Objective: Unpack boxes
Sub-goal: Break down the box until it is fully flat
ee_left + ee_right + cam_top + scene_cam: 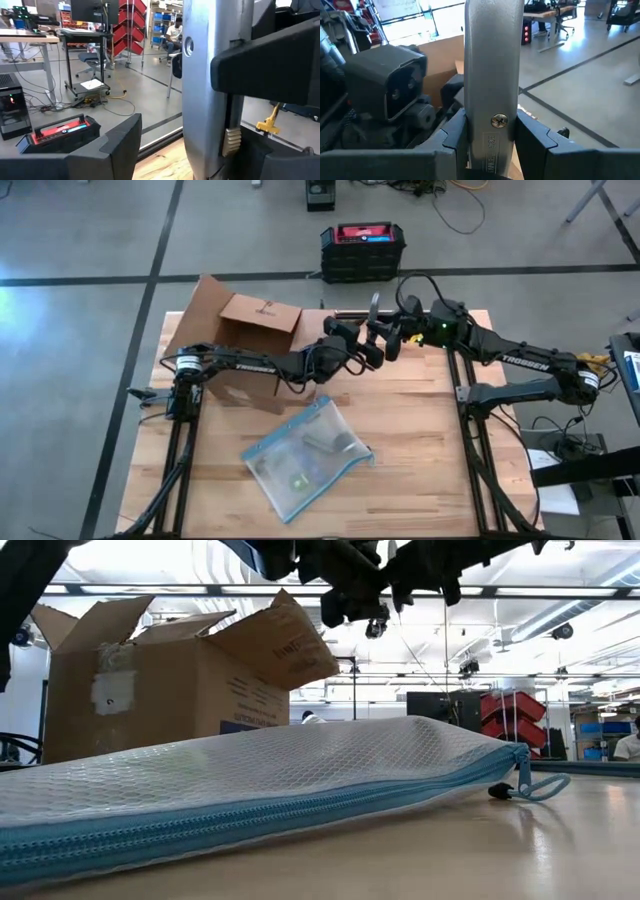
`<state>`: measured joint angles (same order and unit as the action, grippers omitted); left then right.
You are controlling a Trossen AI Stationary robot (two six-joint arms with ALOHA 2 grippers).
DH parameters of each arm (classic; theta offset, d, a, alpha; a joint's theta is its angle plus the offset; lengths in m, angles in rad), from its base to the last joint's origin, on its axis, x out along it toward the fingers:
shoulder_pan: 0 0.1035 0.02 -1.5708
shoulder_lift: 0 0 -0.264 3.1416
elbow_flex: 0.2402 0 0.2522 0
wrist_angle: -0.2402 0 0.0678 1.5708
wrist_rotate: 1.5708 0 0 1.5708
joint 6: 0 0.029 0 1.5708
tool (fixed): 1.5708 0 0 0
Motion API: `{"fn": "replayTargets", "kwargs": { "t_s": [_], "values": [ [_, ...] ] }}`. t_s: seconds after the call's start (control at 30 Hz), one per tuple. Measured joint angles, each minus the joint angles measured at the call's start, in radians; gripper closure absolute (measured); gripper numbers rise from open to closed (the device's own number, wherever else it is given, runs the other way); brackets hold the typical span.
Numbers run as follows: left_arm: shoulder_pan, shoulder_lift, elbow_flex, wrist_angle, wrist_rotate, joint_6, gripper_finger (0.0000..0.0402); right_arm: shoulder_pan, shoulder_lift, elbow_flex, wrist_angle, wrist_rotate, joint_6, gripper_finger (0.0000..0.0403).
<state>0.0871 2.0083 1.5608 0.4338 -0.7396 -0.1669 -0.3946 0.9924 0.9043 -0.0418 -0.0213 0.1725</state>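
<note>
From above, the cardboard box [248, 340] sits open at the tabletop's [420, 440] far left, while both pincers meet mid-air to its right at a grey metal tool [375, 313]. In the right wrist view the right pincer [490, 131] clamps that tool; in the left wrist view the left pincer's [165, 150] fingers stand spread beside it. This looks like a handover under way, and next the left arm needs to take the tool, with free tabletop near and right of the zip pouch [305, 458].

box [240, 340] interior hidden, pouch [305, 455] contents indistinct

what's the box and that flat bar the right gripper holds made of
The box: brown corrugated cardboard, matte, with creased flaps. The bar in the right gripper: apparently bare metal, given its smooth silvery-grey sheen and screw head.
</note>
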Motion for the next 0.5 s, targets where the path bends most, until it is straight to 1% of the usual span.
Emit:
{"fn": "replayTargets", "kwargs": {
  "t_s": [0.1, 0.2, 0.33, 0.37, 0.4, 0.5],
  "values": [
    [-0.001, 0.0, 0.0, -0.001, 0.006, -0.002, 0.0207, 0.002, 0.0, 0.0, -0.002, -0.005, 0.0, 0.03],
    [-0.001, 0.0, 0.0, -0.004, 0.025, 0.0, 0.024, 0.002, 0.0, 0.0, -0.003, -0.01, 0.0, 0.03],
    [-0.002, -0.001, 0.0, -0.019, 0.078, 0.001, 0.0308, 0.002, 0.0, 0.0, -0.008, -0.014, 0.0, 0.03],
    [-0.004, -0.002, 0.0, -0.026, 0.071, 0.002, 0.0326, 0.002, 0.0, 0.0, -0.008, -0.011, -0.002, 0.03],
    [-0.004, -0.002, 0.0, -0.032, 0.062, 0.006, 0.0335, 0.002, 0.0, 0.0, -0.009, -0.006, -0.003, 0.03],
    [-0.007, -0.012, 0.0, -0.056, 0.064, 0.008, 0.0336, 0.002, 0.0, 0.0, -0.018, -0.02, -0.004, 0.03]
  ]
}}
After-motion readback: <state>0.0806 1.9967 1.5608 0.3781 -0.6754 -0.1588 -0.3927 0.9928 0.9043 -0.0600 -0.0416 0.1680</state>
